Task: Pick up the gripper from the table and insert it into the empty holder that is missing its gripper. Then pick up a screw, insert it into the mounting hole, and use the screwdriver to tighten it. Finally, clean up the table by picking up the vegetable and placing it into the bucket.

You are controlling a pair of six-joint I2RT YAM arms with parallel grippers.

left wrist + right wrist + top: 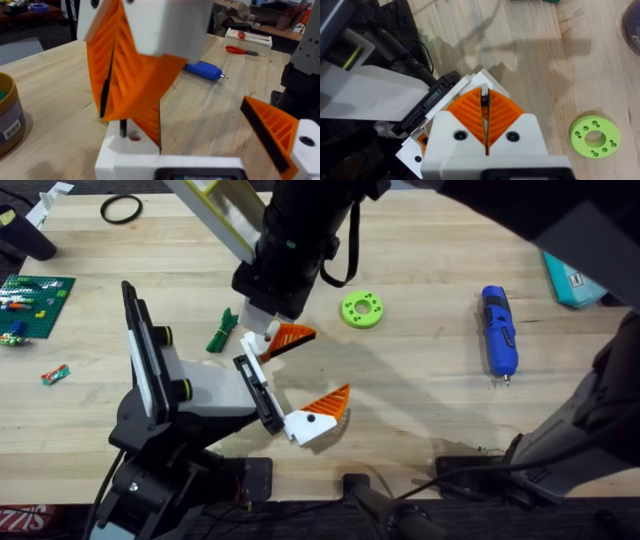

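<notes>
My right gripper (268, 338) reaches in from the far side, shut on a small black screw. It holds the screw over the gripper, a small orange ribbed wedge, at the upper end of the holder (200, 392), the white-bodied unit on the black stand at the lower left. In the left wrist view the wedge (150, 90) stands on its small white base on the holder's body (165, 162). The holder's fitted orange finger (325, 415) sits far off to the side (272, 132). My right pads (465, 112) are pressed together. The vegetable (222, 330) lies just left of them. The screwdriver (498, 330) lies far right.
A bright green disc (362, 309) lies right of the wedge. A brown bucket (7, 115) stands at the left wrist view's edge. A green brick plate (35, 295), a black ring (120, 210) and a teal box (575, 275) sit near the table's edges.
</notes>
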